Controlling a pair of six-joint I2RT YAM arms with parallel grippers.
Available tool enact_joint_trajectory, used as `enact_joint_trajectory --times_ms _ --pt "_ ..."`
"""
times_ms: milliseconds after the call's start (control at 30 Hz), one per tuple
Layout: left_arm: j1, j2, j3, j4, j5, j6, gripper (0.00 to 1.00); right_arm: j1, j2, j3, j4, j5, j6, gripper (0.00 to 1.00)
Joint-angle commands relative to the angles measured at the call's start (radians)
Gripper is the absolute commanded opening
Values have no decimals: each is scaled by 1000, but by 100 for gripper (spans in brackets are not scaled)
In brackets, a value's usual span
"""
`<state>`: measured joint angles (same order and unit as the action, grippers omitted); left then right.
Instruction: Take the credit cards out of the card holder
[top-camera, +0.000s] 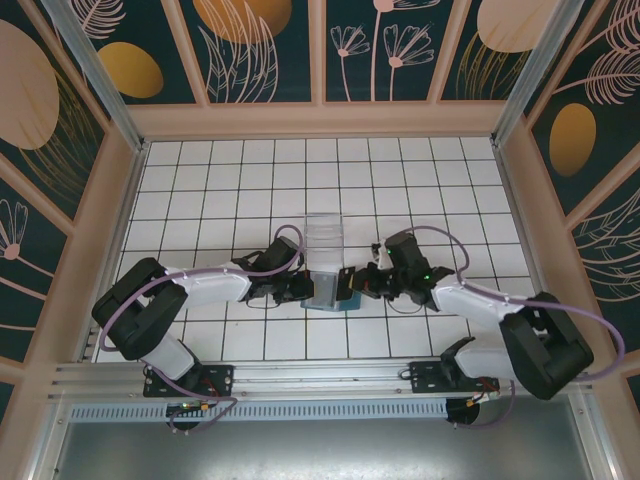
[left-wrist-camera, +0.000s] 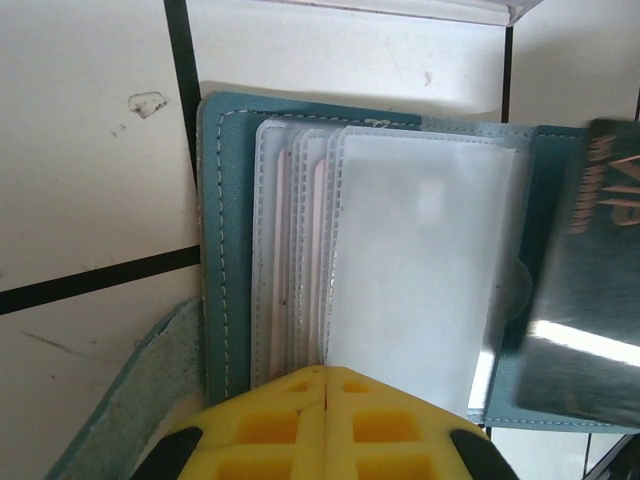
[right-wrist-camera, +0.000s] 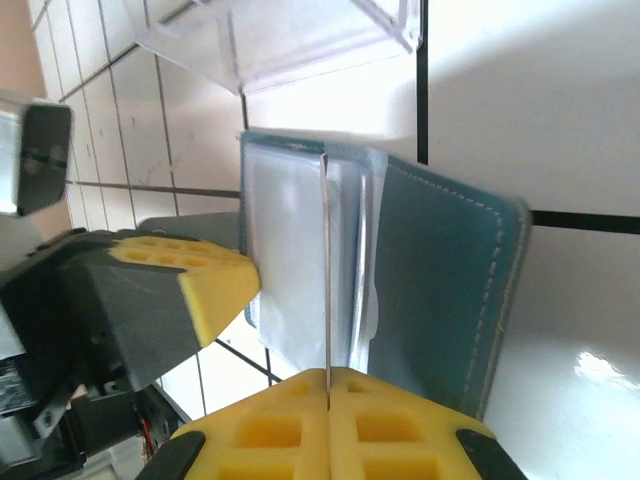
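Right gripper (right-wrist-camera: 327, 385) has its yellow fingers pressed together on the dark card (left-wrist-camera: 590, 290), which its own camera sees edge-on as a thin line rising from the seam between them. From the left wrist, that card hangs tilted over the right-hand flap of the card holder (right-wrist-camera: 450, 280), with its whole height overlapping the teal cover, yet it looks all but free. The left gripper (left-wrist-camera: 325, 378) also has its fingers closed together, tips set on the near edge of the plastic sleeves. It appears to be pinning the holder to the surface (left-wrist-camera: 90, 180) rather than pinching anything, though I cannot be sure no sleeve is caught between them.

The holder lies open on the white tiles just in front of the clear box (right-wrist-camera: 270, 40). Pale cards (left-wrist-camera: 306, 250) show as pinkish strips in the rear sleeves.

To finish this step well, I would draw the card straight out along its own plane, away from the spine, while the left gripper keeps firm downward pressure so the soft holder neither drags nor folds. Once the corner clears, it should be set down well apart.

Gold lettering runs sideways on the dark card. It seems to read "VIP", and the smaller line beside it is too blurred to read.
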<state>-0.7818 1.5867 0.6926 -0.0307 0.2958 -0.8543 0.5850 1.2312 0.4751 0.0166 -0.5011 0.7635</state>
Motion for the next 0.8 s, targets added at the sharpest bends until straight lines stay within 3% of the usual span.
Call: enact_joint_trajectory --times_ms 0,200,500,767 --pt "-5 15 -3 -122 -70 23 6 -30 -79 80 -178 77 -102 7" --pt "-5 0 -25 -103 -74 23 6 -32 -91 259 -321 226 -414 5" --pt "-5 -7 -44 -68 -57 18 6 -30 32 578 -509 295 -1198 0" --pt "-4 -56 -91 -38 -49 -16 7 7 288 832 -732 281 -1519 0"
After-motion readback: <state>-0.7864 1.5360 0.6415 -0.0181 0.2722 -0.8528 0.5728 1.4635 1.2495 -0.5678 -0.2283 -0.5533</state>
